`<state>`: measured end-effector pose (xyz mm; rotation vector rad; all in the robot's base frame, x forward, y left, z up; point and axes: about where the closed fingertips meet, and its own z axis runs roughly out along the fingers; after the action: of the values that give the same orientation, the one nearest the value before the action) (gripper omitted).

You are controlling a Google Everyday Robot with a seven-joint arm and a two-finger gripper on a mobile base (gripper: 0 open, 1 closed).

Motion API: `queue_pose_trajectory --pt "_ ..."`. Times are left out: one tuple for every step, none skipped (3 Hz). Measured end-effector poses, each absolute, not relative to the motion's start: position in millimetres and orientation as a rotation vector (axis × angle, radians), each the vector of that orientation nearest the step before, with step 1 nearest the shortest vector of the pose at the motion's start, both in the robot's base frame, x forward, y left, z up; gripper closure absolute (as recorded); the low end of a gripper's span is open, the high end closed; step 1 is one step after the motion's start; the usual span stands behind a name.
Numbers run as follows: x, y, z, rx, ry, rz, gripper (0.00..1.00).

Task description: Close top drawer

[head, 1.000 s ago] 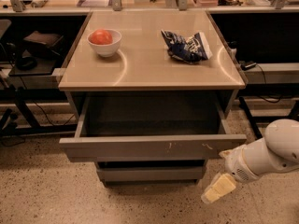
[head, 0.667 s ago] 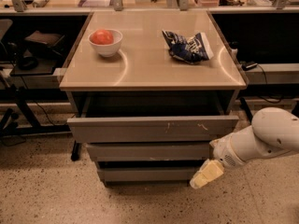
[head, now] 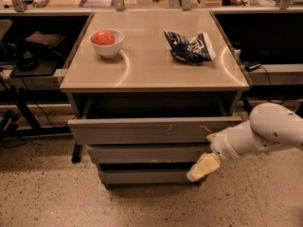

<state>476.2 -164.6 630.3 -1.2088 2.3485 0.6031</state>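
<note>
The top drawer [head: 142, 130] is a wide grey drawer with a flat front and pale scratch marks right of centre. It stands out a good way from the cabinet, with a wide dark gap behind its front. My gripper [head: 203, 167] reaches in from the right on a white arm. Its pale tip lies in front of the lower drawer fronts, just below the top drawer's right end.
A white bowl [head: 107, 44] with a red fruit [head: 103, 37] and a crumpled blue chip bag [head: 190, 47] lie on the cabinet top [head: 151, 65]. Two shorter grey drawers [head: 142, 152] sit below. Dark shelving and cables flank both sides. Speckled floor lies in front.
The top drawer has slid back in, from wide open to about half open. My gripper and arm have moved left and up, toward the drawer fronts.
</note>
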Motion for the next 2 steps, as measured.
queue_pose_trajectory --pt "517.9 -150.2 644.7 -1.178 2.268 0.637 0.0" --pt "517.0 -150.3 644.8 -1.178 2.267 0.637 0.0"
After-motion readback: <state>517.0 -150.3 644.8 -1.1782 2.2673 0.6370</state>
